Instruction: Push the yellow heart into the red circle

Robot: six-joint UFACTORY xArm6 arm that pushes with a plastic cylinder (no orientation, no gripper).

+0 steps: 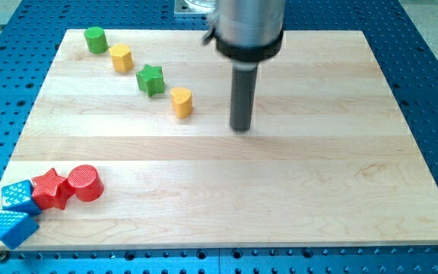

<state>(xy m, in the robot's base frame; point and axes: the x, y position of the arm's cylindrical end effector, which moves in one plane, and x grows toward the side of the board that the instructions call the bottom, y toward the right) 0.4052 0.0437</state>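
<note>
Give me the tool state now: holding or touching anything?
My tip: no jaws, holds nothing; apart from the yellow heart, on its right in the view.

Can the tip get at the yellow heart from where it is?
Probably yes. My tip stands just to the view's right of the yellow heart, bare board between; the green star lies on the heart's far side.

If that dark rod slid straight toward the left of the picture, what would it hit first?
Most likely the yellow heart: it sits just left of my tip, though slightly further up the board, so my tip might only graze its lower edge.
</note>
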